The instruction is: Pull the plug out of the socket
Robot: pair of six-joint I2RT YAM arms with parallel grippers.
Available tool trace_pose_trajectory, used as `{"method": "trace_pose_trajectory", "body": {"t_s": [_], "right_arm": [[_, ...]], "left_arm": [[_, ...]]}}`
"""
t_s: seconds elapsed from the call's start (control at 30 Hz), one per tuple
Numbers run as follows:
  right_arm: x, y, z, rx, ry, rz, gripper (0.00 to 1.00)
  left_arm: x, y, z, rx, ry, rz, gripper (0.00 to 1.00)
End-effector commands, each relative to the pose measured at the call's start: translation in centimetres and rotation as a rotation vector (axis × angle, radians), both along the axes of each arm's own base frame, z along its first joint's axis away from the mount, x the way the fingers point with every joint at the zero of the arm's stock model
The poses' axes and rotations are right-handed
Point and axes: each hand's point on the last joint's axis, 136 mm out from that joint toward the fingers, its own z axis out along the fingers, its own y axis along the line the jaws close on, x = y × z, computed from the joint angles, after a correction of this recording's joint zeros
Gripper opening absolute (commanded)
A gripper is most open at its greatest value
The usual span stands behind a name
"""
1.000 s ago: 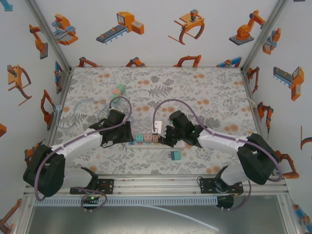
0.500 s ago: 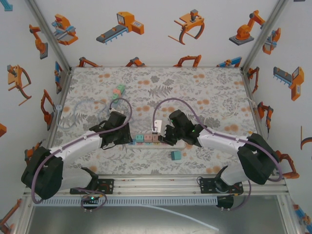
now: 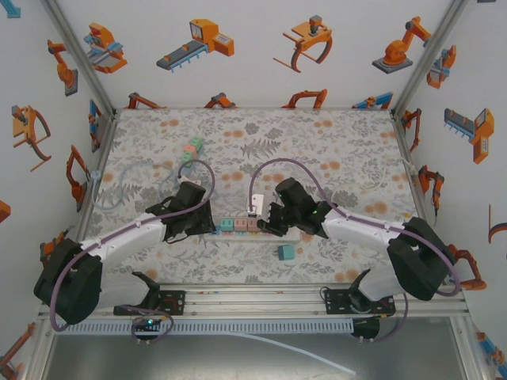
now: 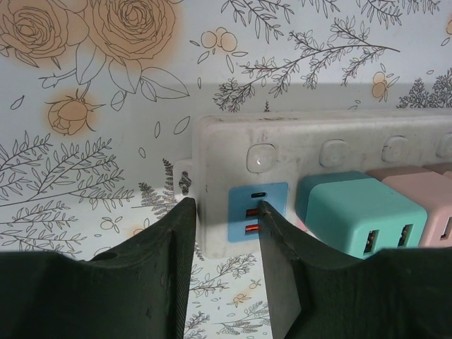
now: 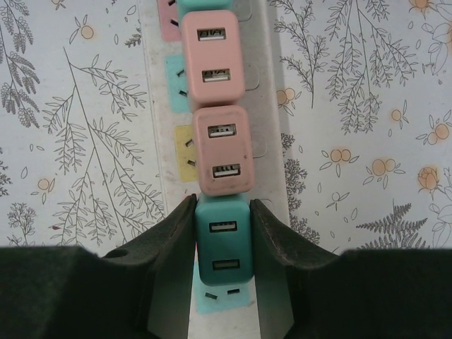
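Two grippers are clenched at opposite ends of one white power strip, which lies flat on the flowered table. From above we see the left gripper and the right gripper facing each other along the strip.

In the right wrist view we find the right gripper grasping the teal plug. The plug sits squarely between the jaws, one dark finger pressed to each of its sides. It is seated in the strip, its two USB ports facing the camera. Just beyond the fingertips stands a pink plug, touching the teal one. A second pink plug comes next in line. Bare strip runs past the outside of both jaws.

In the left wrist view the left gripper is clamped on the end of the strip. One finger bears against the strip's end wall and the other rests across a blue socket face. Just outside that second jaw we see another teal plug, with a pink one beside it.

A loose teal plug lies on the table near the right gripper, apart from the strip.
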Motion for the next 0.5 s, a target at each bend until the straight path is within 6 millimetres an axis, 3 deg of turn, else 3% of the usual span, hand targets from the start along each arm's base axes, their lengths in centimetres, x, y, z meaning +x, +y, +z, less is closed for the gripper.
{"method": "trace_pose_trajectory", "body": {"t_s": [0.0,0.47], "right_arm": [[0.7,2.1,5.7,0.155,-0.072,0.033,0.21],[0.5,1.9,7.7,0.187,-0.117,0.045,0.11]], "left_arm": [[-2.9,3.4,-4.1,0.169,0.129,0.022,0.42],[-2.7,3.8,-4.5,0.191,0.132,0.045,0.43]]}}
